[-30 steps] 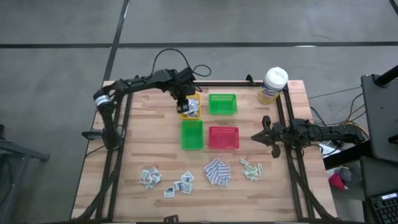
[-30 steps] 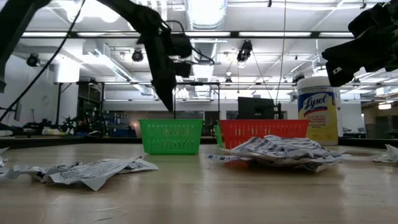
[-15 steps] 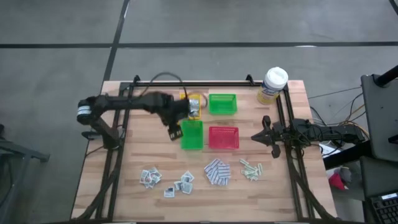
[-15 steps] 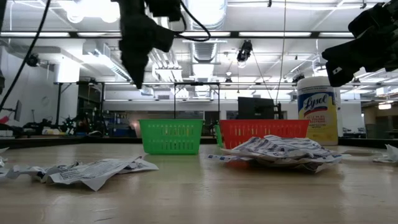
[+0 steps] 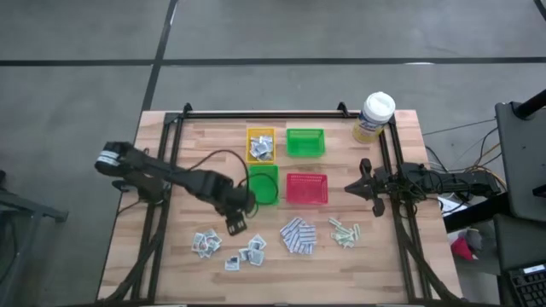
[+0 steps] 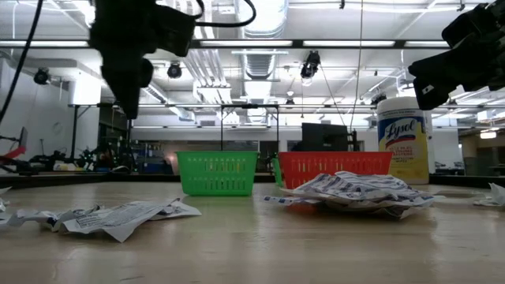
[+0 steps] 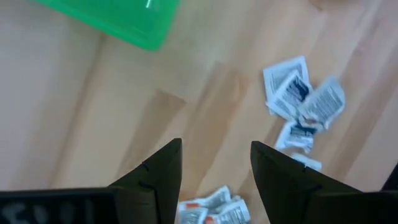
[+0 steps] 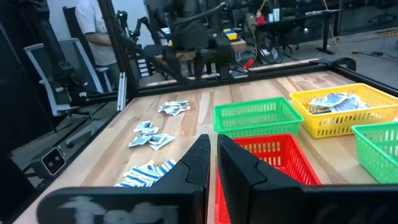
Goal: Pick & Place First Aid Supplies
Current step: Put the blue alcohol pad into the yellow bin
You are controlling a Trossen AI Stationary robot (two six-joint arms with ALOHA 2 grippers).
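Left gripper (image 5: 235, 223) swung from yellow tray (image 5: 261, 146) toward white-grey sachets (image 5: 206, 243), fingers spread and empty for another pick; right gripper (image 5: 352, 187) parked closed.

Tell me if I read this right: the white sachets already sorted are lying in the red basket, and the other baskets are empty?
Not quite. The sorted sachets lie in the yellow basket, at the far end of the table, not the red basket, which is empty. The high view shows it, and the right wrist view confirms it. The two green baskets hold nothing, as you said.
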